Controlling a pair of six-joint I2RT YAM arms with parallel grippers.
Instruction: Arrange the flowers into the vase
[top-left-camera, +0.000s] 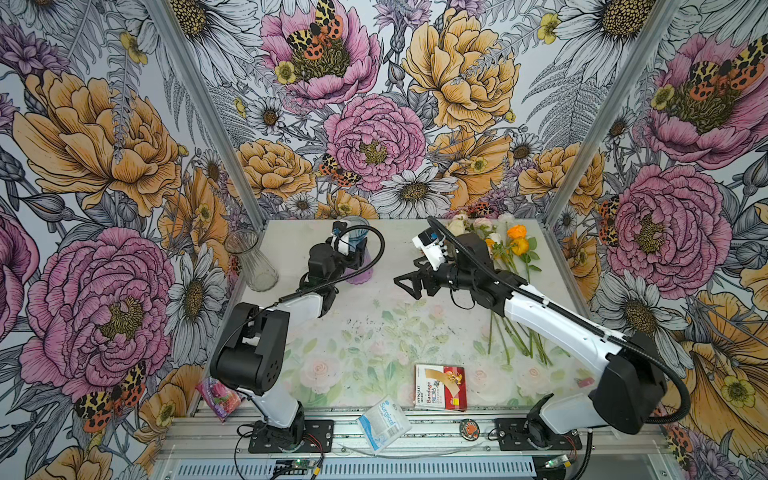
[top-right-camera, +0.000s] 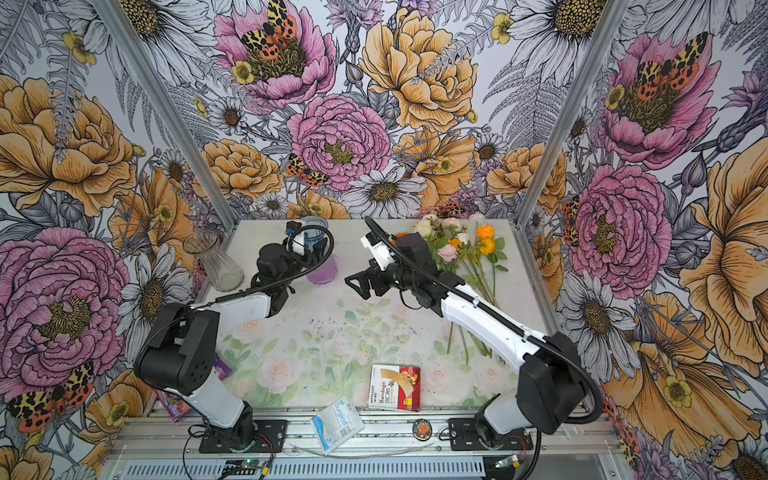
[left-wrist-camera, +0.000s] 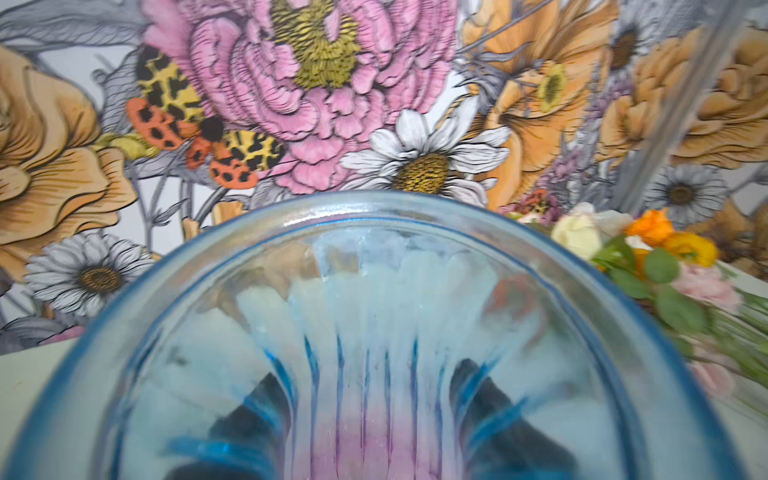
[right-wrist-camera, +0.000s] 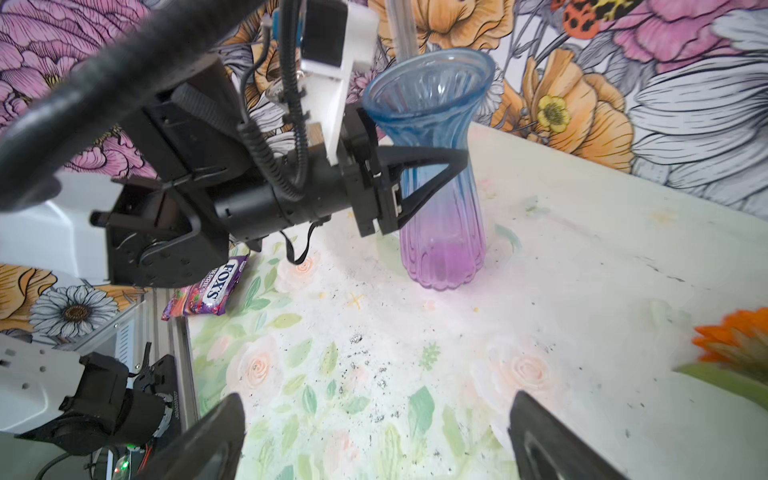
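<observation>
Worktop (top-left-camera: 386, 316) on our right: flowers (top-left-camera: 517, 246) lie heads toward the back wall, stems toward us; left gripper (right-wrist-camera: 432, 166) clamps the vase (right-wrist-camera: 440, 241), right gripper (top-left-camera: 409, 287) spread wide.

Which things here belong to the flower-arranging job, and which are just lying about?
Job: flowers; blue and purple vase, gripped by the left gripper; right gripper, open and empty.
Lying about: clear glass vase; bandage box; surgical packet; sweets bag; round badge.

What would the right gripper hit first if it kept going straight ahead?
Likely the left gripper, shut on the vase; the right gripper's way there looks free, though depth is unclear.
</observation>
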